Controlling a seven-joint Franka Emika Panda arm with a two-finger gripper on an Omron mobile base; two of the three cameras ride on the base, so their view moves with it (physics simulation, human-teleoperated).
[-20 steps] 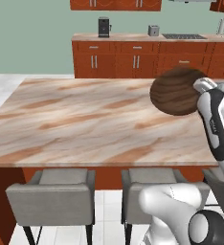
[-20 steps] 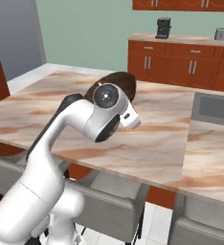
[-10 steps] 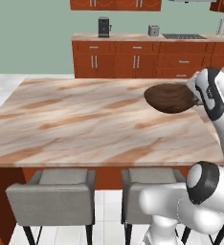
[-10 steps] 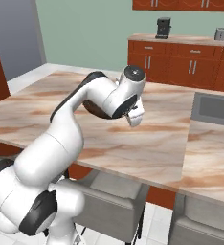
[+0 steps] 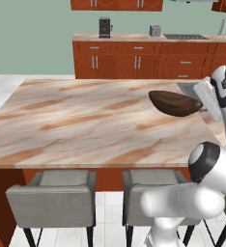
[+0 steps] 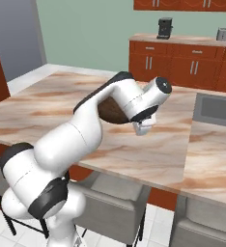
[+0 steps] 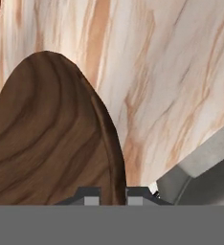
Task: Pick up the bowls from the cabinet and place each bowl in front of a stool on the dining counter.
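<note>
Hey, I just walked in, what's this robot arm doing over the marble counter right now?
The robot's end effector is shut on the rim of a dark brown wood-grain bowl and holds it above the dining counter, near the counter's right side in the left base view. The bowl is not yet set down. Grey stools stand along the near edge of the counter.

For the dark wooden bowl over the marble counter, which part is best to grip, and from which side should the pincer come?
Grip the thin rim. The dark wood-grain bowl is wide and shallow, too broad to span, so one finger goes inside the wall and one outside. The pincer is shut on the rim this way now, coming from the bowl's edge nearest the arm, above the dining counter. This hold looks sound.
</note>
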